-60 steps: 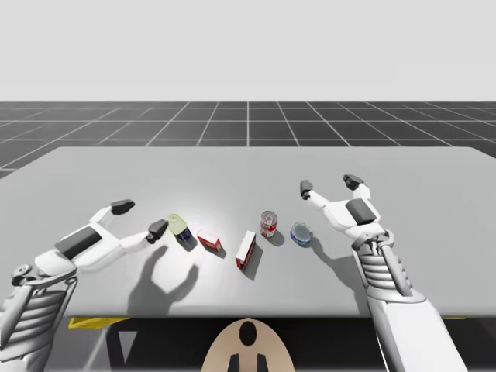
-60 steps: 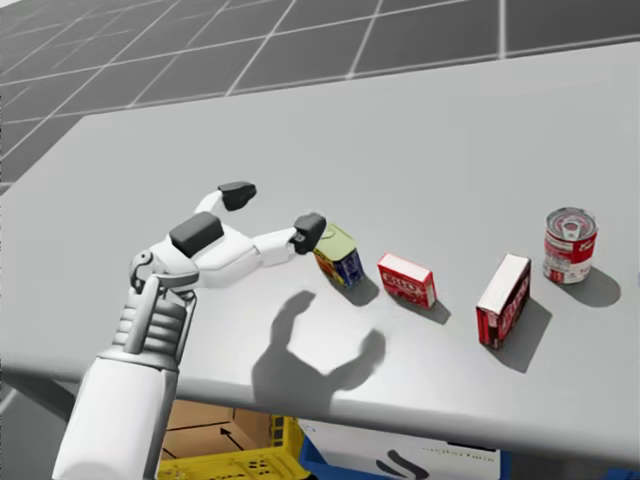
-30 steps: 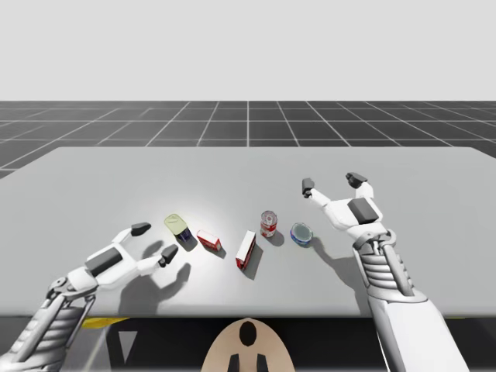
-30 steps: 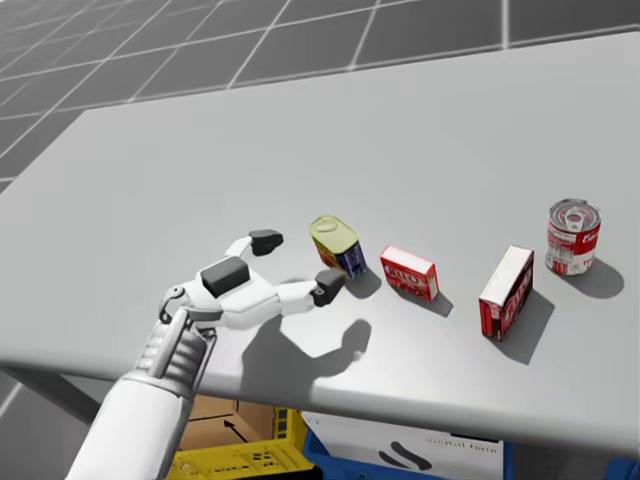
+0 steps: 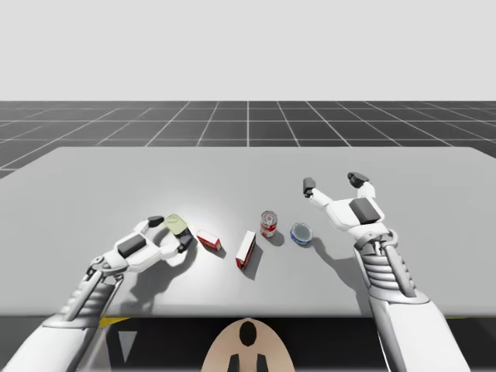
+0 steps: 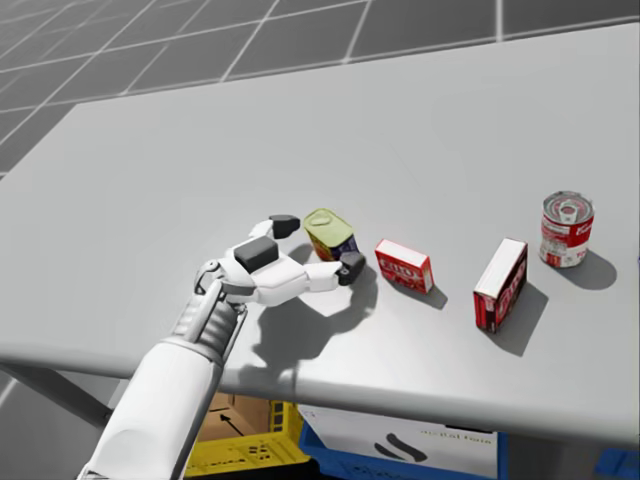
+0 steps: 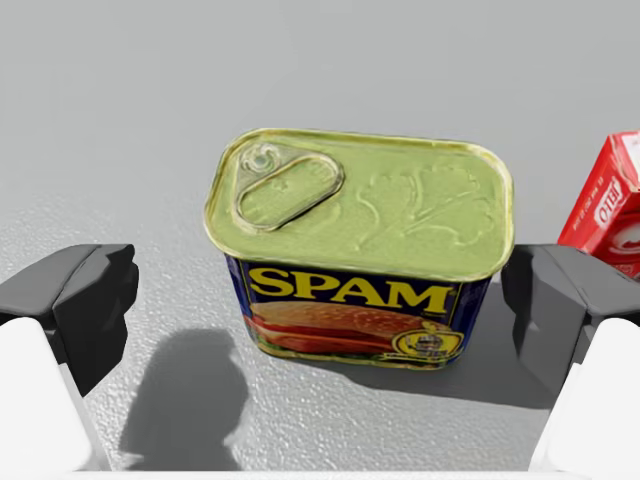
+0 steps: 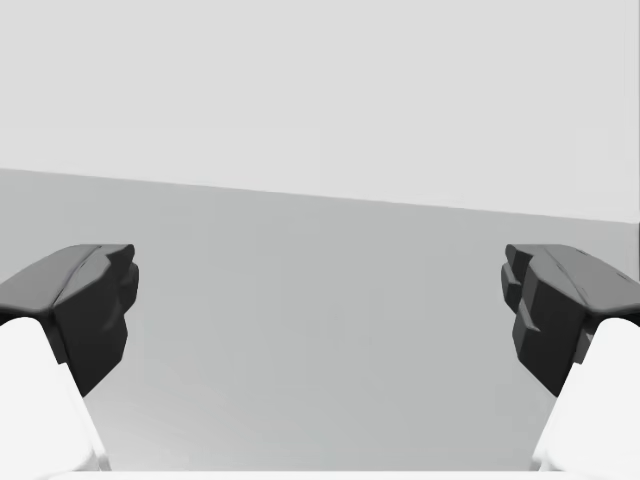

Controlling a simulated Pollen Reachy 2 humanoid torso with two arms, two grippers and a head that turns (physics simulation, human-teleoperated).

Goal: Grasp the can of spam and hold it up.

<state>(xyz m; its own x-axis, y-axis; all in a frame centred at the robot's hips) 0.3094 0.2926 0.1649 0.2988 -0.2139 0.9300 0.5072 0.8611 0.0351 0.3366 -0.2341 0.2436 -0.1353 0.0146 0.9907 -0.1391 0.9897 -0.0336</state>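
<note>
On the table (image 5: pixel 116 178) five things stand in a row. From my left to my right they are the rectangular can (image 5: pixel 177 225), the small box (image 5: pixel 208 240), the tall box (image 5: pixel 246 249), the round can (image 5: pixel 268 223) and the low tin (image 5: pixel 301 233). The round can sits a little behind its neighbours. The rectangular can stands between the fingers of my left gripper (image 5: pixel 170 231), seemingly apart from both. My right gripper (image 5: pixel 332 183) is behind the low tin, to its right.

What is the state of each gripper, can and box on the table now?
Blue rectangular can with yellow-green lid: lid up, not grasped.
Left gripper: open, fingers either side of that can.
Right gripper: open, empty.
Small red box: standing on its long edge.
Tall red-and-white box: standing on edge.
Red-and-white round can: upright.
Blue round can: pose unclear.
</note>
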